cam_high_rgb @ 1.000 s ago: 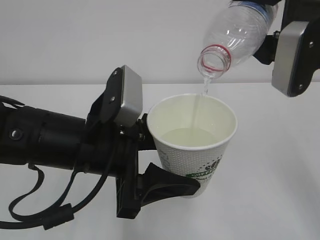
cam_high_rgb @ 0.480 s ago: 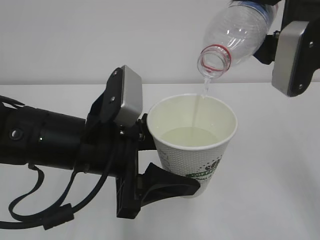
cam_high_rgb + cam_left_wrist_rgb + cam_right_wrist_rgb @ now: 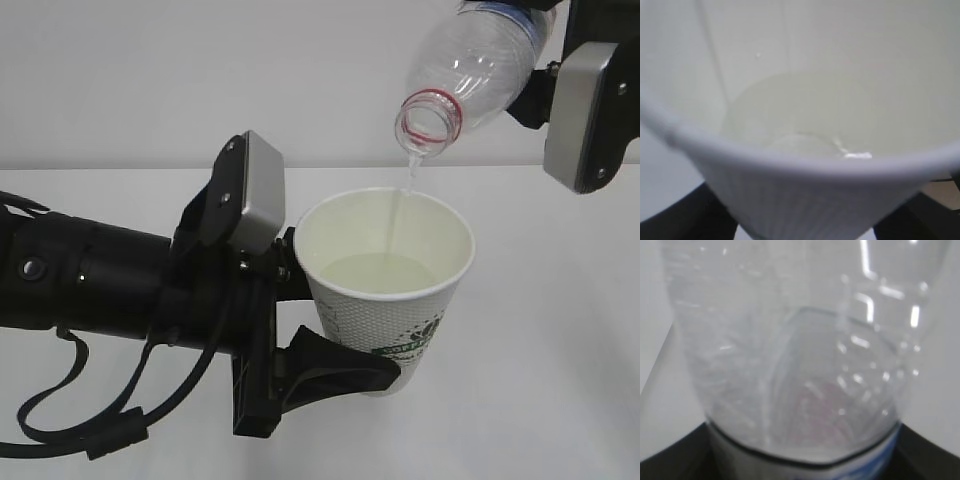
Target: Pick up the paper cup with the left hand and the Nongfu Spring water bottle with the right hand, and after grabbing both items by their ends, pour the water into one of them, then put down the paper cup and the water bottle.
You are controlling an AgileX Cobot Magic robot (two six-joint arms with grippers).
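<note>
While the bottle's tipped mouth-down like this, I'm reading us as mid-pour. Ext view first: the left hand (image 3: 300,330) has its jaws clamped round the lower part of the paper cup (image 3: 385,290), one finger wrapping under the near side, cup upright and rim well above the jaws. The Nongfu Spring water bottle (image 3: 465,75) hangs up and to the right of the cup, neck angled down over the opening, body running back into the right hand (image 3: 545,85). Thin stream of the water (image 3: 405,195) drops from the mouth to inside the far wall of the cup. Cup looks maybe half full, a judgement only.

Left wrist cam: cup fills the frame, sat between the jaws; black fingers (image 3: 695,215) show at both bottom corners, hugging the ribbed wall. Pool of water inside, with a bright glint on it.

Right wrist cam: bottle sits between the jaws, clear ribbed plastic right in front of the lens, label edge at the bottom, black fingers (image 3: 670,452) either side. Looks nearly drained, can't be sure thru the blur.

Progress, as I judge it: both picks done, pour under way. Left to do: level the bottle, then set cup and bottle down on the white table (image 3: 560,350) and let go.
</note>
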